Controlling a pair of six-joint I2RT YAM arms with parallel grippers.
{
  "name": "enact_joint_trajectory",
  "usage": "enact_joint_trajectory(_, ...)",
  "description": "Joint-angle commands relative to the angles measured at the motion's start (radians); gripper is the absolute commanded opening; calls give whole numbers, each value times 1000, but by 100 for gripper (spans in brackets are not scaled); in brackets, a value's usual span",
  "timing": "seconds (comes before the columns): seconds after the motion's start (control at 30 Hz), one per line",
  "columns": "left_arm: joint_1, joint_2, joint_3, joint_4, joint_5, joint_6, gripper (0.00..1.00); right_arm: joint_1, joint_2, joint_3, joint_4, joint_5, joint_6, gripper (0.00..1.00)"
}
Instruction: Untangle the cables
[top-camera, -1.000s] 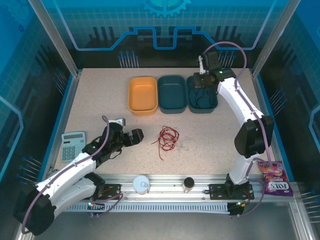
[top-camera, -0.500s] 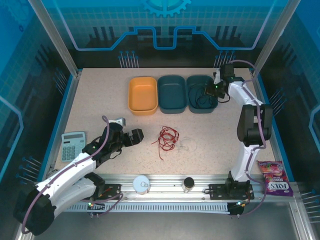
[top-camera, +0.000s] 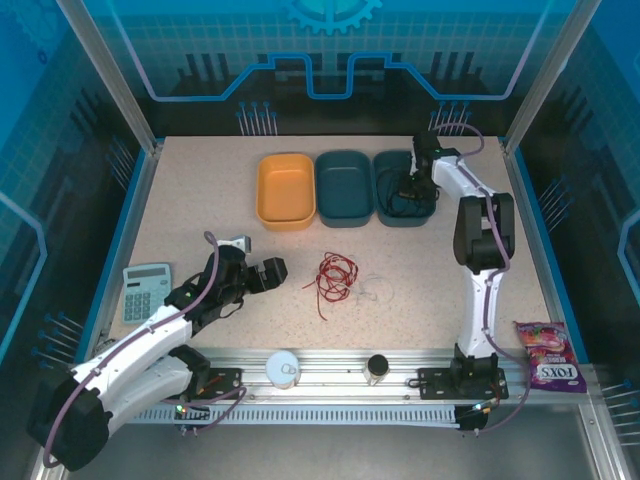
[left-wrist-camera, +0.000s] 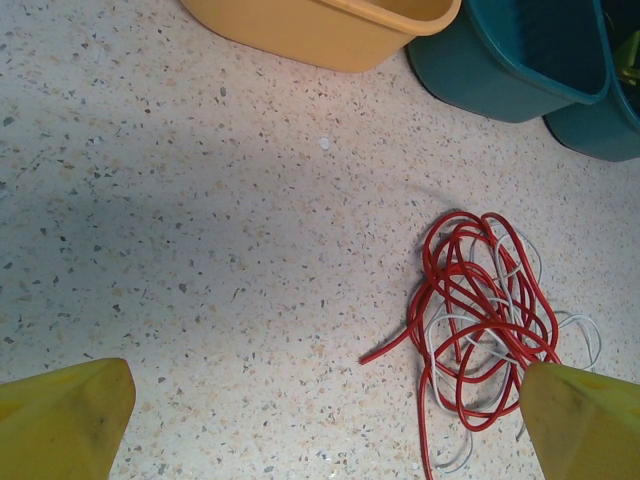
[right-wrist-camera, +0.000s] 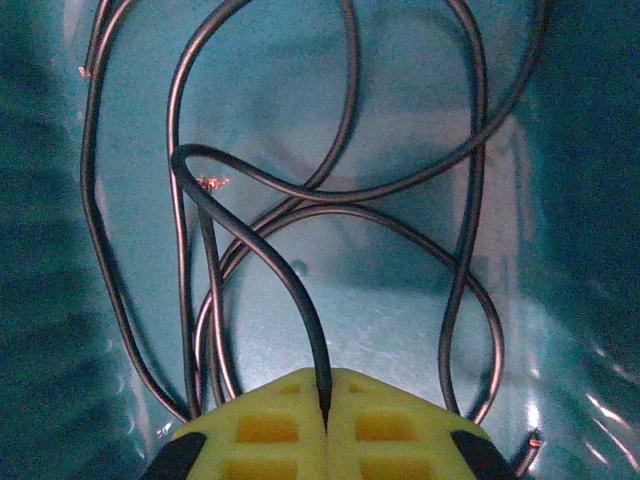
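Observation:
A tangle of red cable (top-camera: 335, 272) and pale white cable (top-camera: 375, 292) lies mid-table. In the left wrist view the red cable (left-wrist-camera: 480, 300) loops over the white cable (left-wrist-camera: 577, 325), and the bundle sits toward the right finger. My left gripper (top-camera: 262, 275) (left-wrist-camera: 325, 400) is open just left of the bundle and holds nothing. A black cable (top-camera: 405, 200) (right-wrist-camera: 260, 250) lies coiled in the right teal bin (top-camera: 385, 165) (right-wrist-camera: 400, 280). My right gripper (top-camera: 414, 186) (right-wrist-camera: 325, 400) is down in that bin, shut on one strand of the black cable.
An orange bin (top-camera: 286, 190) and a second teal bin (top-camera: 343, 185) stand left of the right teal bin. A calculator (top-camera: 147, 290) lies at the left edge and a candy bag (top-camera: 545, 350) at the front right. A white round object (top-camera: 283, 368) and a black cap (top-camera: 377, 366) sit on the front rail.
The right arm has lowered, with its wrist still over the right teal bin. The left arm and the red and white bundle have not moved.

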Motion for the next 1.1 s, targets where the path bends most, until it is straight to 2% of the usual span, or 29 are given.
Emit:
enact_joint_trajectory(0.0, 8, 9, -3, 16, 26, -7, 99, 18, 69, 83, -111, 45, -33, 0)
enact_joint_trajectory(0.23, 8, 6, -2, 15, 23, -4, 99, 40, 173, 203, -179, 22, -49, 0)
enact_joint_trajectory(0.4, 8, 2, -4, 6, 22, -3, 99, 49, 109, 219, -195, 43, -68, 0)
enact_joint_trajectory(0.43, 8, 0, -6, 7, 19, -3, 99, 48, 88, 213, -194, 52, -70, 2)
enact_joint_trajectory(0.57, 8, 3, -10, 19, 20, -4, 99, 48, -32, 165, -181, 82, -76, 27)
enact_joint_trajectory(0.67, 7, 6, -10, 25, 23, -5, 99, 46, -98, 131, -176, 99, -76, 38)
enact_joint_trajectory(0.87, 8, -3, -9, 16, 22, -3, 99, 45, -191, 77, -158, 123, -80, 47)
enact_joint_trajectory(1.07, 8, -21, -12, 10, 19, -4, 99, 48, -259, 32, -150, 102, -80, 48)
